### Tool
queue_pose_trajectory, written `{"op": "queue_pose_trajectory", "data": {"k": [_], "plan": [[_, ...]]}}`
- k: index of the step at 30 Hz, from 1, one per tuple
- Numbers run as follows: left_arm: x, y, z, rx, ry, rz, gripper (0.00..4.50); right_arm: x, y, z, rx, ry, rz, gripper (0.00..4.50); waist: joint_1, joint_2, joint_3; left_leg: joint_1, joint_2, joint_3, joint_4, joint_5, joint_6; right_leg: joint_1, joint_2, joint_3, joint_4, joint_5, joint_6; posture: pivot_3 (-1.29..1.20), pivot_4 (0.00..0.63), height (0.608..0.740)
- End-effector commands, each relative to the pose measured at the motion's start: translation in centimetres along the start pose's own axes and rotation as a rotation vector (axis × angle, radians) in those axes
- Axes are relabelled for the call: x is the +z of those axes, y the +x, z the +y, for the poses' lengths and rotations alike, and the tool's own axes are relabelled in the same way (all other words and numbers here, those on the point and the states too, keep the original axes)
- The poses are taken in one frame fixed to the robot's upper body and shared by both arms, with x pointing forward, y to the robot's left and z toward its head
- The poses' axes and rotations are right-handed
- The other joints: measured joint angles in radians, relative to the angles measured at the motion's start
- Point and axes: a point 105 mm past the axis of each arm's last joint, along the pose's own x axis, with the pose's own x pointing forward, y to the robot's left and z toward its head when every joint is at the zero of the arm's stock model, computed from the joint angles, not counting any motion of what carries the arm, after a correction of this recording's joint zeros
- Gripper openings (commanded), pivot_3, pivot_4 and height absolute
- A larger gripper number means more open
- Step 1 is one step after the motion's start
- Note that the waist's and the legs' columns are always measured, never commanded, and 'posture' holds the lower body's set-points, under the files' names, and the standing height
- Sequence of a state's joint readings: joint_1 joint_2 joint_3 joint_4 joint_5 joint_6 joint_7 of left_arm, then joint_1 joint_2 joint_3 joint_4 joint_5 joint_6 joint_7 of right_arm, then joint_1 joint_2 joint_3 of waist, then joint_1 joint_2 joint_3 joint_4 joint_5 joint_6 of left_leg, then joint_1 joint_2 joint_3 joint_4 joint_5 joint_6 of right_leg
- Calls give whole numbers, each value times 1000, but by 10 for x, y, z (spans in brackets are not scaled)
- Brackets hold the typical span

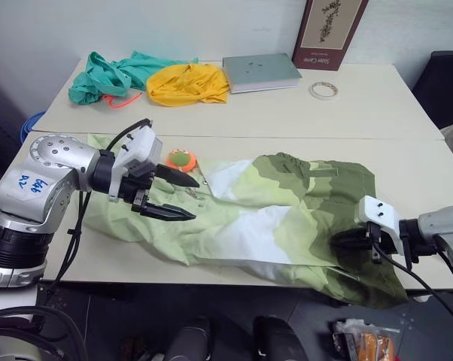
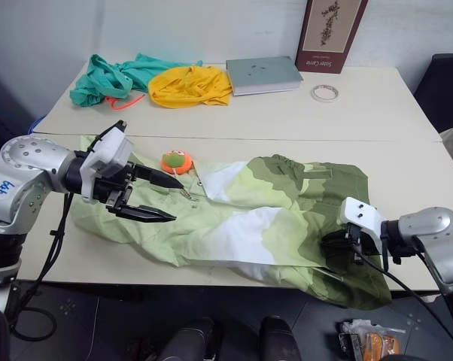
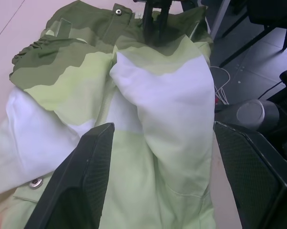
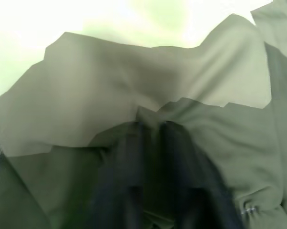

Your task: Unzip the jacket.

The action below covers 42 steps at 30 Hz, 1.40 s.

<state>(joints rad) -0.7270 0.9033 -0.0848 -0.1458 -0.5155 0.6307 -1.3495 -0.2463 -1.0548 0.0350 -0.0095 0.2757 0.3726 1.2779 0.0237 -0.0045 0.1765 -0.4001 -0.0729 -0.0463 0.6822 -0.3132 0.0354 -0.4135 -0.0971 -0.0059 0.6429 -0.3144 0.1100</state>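
Observation:
The jacket (image 1: 264,218), in pale green, white and olive blocks, lies crumpled across the near table. My left gripper (image 1: 196,199) hovers just above its pale left part, open, pointing along the jacket, with nothing between its fingers (image 3: 86,171). My right gripper (image 1: 339,244) is at the jacket's olive end by the table's front edge, shut on a fold of the olive fabric (image 4: 148,109). The left wrist view shows that gripper (image 3: 153,21) pinching the cloth at the jacket's far end. I cannot make out the zipper pull.
A small orange and green object (image 1: 181,159) sits just beyond the jacket near my left gripper. On the far table lie a teal garment (image 1: 110,75), a yellow garment (image 1: 189,83), a grey book (image 1: 260,71), a tape roll (image 1: 323,90) and an upright box (image 1: 328,30).

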Motion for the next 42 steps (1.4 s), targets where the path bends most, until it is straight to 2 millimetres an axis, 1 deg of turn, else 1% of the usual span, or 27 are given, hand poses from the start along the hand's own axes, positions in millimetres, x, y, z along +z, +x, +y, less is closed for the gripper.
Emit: {"op": "queue_pose_trajectory", "data": {"k": [1,6,8,9,10,11,12,16,18,20,24,27,29,32,34,37,42], "plan": [[10,0,3,15,62,-4,3487,7,-4,-1,-2,-37,-19,43,0,0,0,0,0,0,0,0,0,0,0,0,0,0,0,0,150,740],[10,3,7,17,87,1,3487,11,-5,-4,-40,-53,-51,43,-1,0,0,0,0,0,0,0,0,0,0,0,0,0,0,0,150,740],[10,3,7,14,89,1,3487,19,-12,-12,-109,18,-108,43,-1,0,0,0,0,0,0,0,0,0,0,0,0,0,0,0,150,740],[10,3,7,12,90,1,3487,21,-15,-12,-118,33,-115,43,-1,0,0,0,0,0,0,0,0,0,0,0,0,0,0,0,150,740],[10,3,6,10,92,2,3487,21,-21,-14,-148,26,-104,303,-1,0,0,0,0,0,0,0,0,0,0,0,1,0,0,0,150,740],[10,3,6,8,93,3,3487,19,-27,-15,-171,26,-88,434,0,0,0,0,0,0,0,0,0,0,0,0,1,0,0,0,150,740],[10,4,6,6,94,4,3487,16,-33,-15,-184,22,-73,677,0,0,0,0,0,0,0,0,0,0,0,0,1,0,0,0,150,740],[9,4,6,0,99,4,3487,-3,-54,-4,-169,65,-13,2064,7,0,0,-1,-1,-2,0,0,0,1,0,-1,0,0,0,0,150,740],[9,4,5,-3,101,4,3487,-13,-57,7,-134,67,30,2754,4,0,0,-1,-1,-2,0,0,1,1,0,-1,0,0,0,0,150,740],[9,5,5,-6,105,5,3487,-20,-55,14,-110,47,61,3451,2,0,0,-1,0,-2,0,0,1,1,0,-1,0,0,0,0,150,740],[10,8,6,-13,119,5,3487,-30,-41,11,-127,14,83,3451,-7,0,0,0,0,1,0,1,0,1,0,1,1,0,0,0,150,740],[13,8,7,-14,129,3,3487,-36,-27,6,-135,-7,91,3451,-9,0,0,1,1,0,0,1,-1,1,1,0,0,0,0,0,150,740],[14,8,8,-10,135,3,3487,-36,-16,0,-153,-12,67,3451,-8,0,0,1,0,0,0,1,-1,1,1,0,0,0,0,0,150,740],[14,7,8,-8,138,4,3487,-33,-10,-5,-163,-9,39,3451,-10,0,0,2,0,0,0,1,-1,2,0,0,-1,0,0,0,150,740],[14,7,9,-6,140,8,3487,-28,-7,-6,-155,-2,11,3081,-10,-1,0,2,1,0,0,1,-1,2,1,0,-1,0,0,0,150,740],[13,7,9,-3,141,12,3487,-22,-9,-3,-135,-2,-18,2280,-10,-1,0,3,0,0,0,1,-1,2,1,0,0,0,0,0,150,740],[11,7,9,2,140,17,3487,-17,-16,0,-130,-6,-26,506,-7,-1,0,3,0,0,0,1,-1,2,0,0,0,0,0,0,150,740]]}}
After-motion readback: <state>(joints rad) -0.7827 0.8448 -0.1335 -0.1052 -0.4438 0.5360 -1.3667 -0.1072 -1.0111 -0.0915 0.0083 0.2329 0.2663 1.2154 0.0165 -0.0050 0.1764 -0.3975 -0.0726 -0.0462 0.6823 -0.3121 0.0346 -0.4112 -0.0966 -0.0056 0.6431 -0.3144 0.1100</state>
